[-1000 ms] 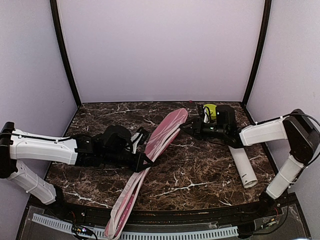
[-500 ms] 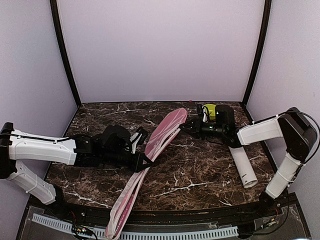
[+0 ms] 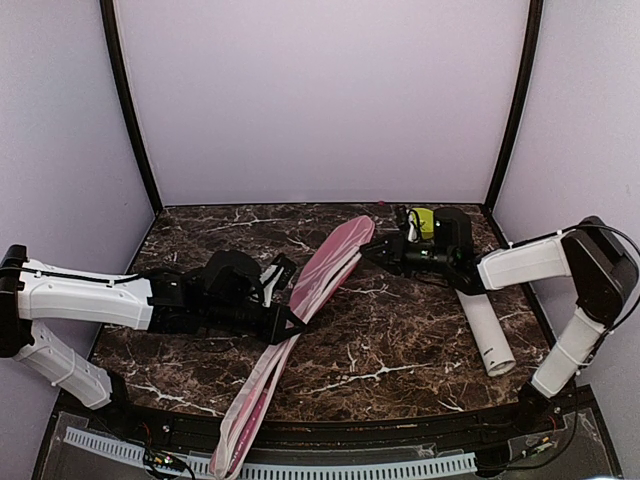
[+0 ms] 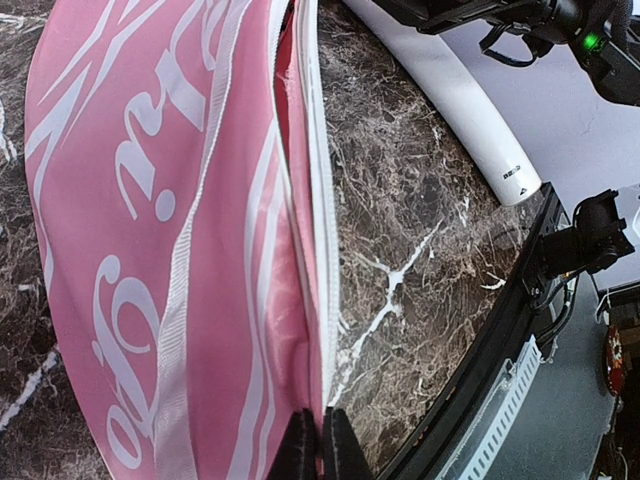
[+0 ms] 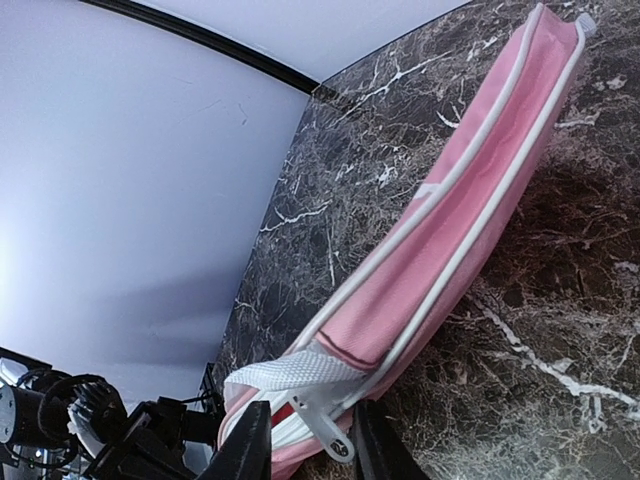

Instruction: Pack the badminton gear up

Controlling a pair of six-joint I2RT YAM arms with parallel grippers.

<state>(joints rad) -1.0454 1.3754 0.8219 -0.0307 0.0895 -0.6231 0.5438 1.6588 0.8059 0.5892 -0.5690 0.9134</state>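
The long pink racket cover [image 3: 300, 315] lies slantwise across the table, its handle end hanging over the near edge. My left gripper [image 3: 290, 322] is shut on the cover's white-piped edge [image 4: 322, 300] about halfway along it. My right gripper [image 3: 376, 250] is at the cover's wide far end, open, with a clear white zipper pull [image 5: 335, 438] between its fingers [image 5: 250, 445]. A strip of red shows inside the cover's opening [image 5: 285, 415]; the rackets are otherwise hidden. The tall white tube [image 3: 487, 335] lies on the table at the right. No shuttlecocks show.
A small lime-green bowl [image 3: 421, 217] stands at the back right behind my right wrist. The tube [image 4: 450, 100] also shows in the left wrist view near the table's dark front edge [image 4: 520, 300]. Purple walls enclose the table on three sides.
My right gripper has shifted very slightly at the cover's far end. The left arm and the cover have not visibly moved.
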